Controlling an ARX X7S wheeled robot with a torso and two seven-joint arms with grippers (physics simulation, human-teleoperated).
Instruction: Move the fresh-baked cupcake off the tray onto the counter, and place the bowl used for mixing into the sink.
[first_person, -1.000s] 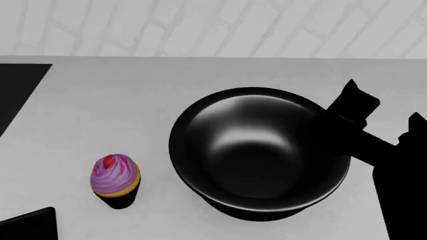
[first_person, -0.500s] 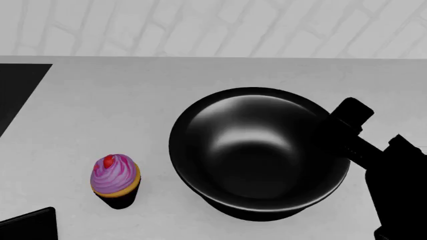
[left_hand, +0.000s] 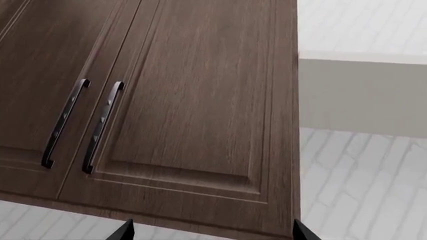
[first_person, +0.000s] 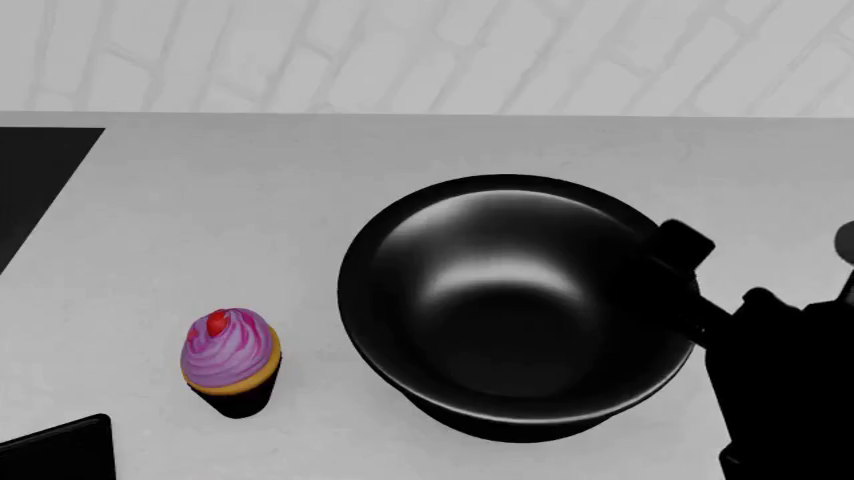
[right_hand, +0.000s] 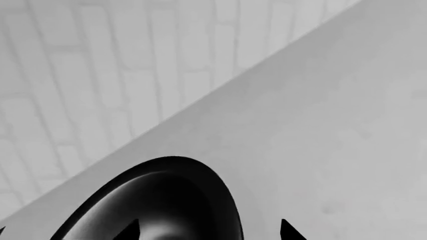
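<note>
The cupcake (first_person: 230, 360) stands on the white counter (first_person: 240, 230), just right of the black tray (first_person: 54, 452), whose corner shows at the bottom left. The large dark metal bowl (first_person: 514, 300) sits on the counter at the centre. My right gripper (first_person: 721, 272) is open at the bowl's right rim. In the right wrist view its tips (right_hand: 208, 231) straddle the rim, one over the inside of the bowl (right_hand: 160, 200) and one over the counter. My left gripper (left_hand: 212, 232) is open and empty, facing brown cabinet doors; it is out of the head view.
The black sink (first_person: 34, 190) shows as a corner at the left edge. A white brick wall (first_person: 427, 50) runs behind the counter. The left wrist view shows cabinet handles (left_hand: 103, 125) and a white brick wall (left_hand: 360, 185).
My right gripper has moved left and toward me, closing in on the bowl's right rim. The bowl and cupcake have not moved.
</note>
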